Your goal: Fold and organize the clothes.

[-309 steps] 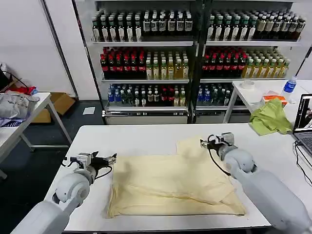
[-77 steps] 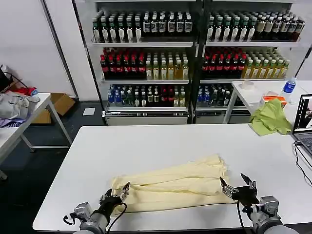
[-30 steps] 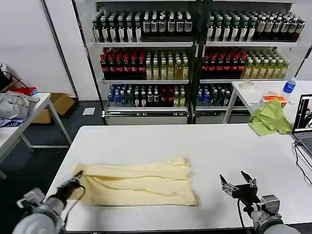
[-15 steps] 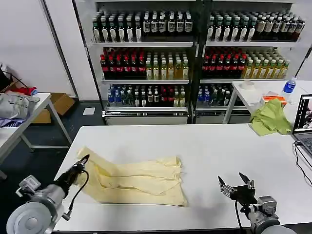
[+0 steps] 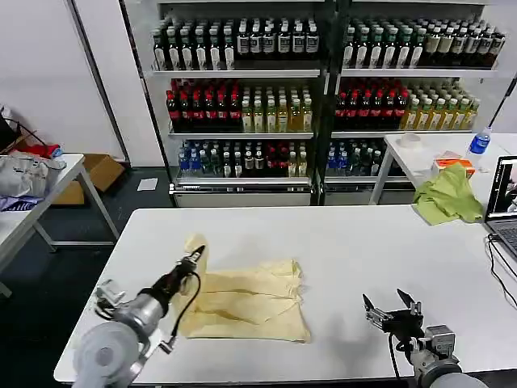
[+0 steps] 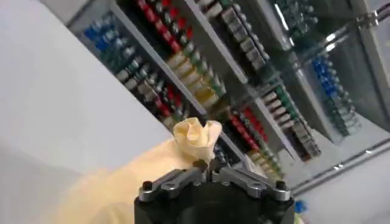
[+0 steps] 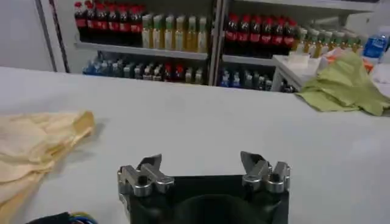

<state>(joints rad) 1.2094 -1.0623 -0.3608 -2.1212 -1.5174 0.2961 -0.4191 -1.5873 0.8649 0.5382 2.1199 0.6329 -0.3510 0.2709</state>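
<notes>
The clothes, a pale cream-yellow T-shirt [image 5: 246, 303], lie folded into a long band on the white table [image 5: 363, 242], left of the middle. My left gripper [image 5: 194, 257] is shut on the shirt's left end and holds it raised above the table, over the rest of the band. In the left wrist view a bunched fold of the shirt [image 6: 196, 136] sticks out beyond the left gripper [image 6: 209, 167]. My right gripper [image 5: 388, 305] stands open near the table's front edge, to the right of the shirt and apart from it. The right wrist view has the right gripper [image 7: 202, 162] with nothing in it and the shirt [image 7: 36, 143] off to one side.
A lime-green cloth [image 5: 446, 194] lies on a side table at the right, beside a laptop [image 5: 505, 198]. Shelves of bottles [image 5: 323, 89] stand behind. A grey garment [image 5: 24, 174] lies on another table at the far left.
My left gripper has lifted the shirt's left end and carried it to the right, over the band, which now looks shorter. The right gripper has moved toward the table's front edge, open.
</notes>
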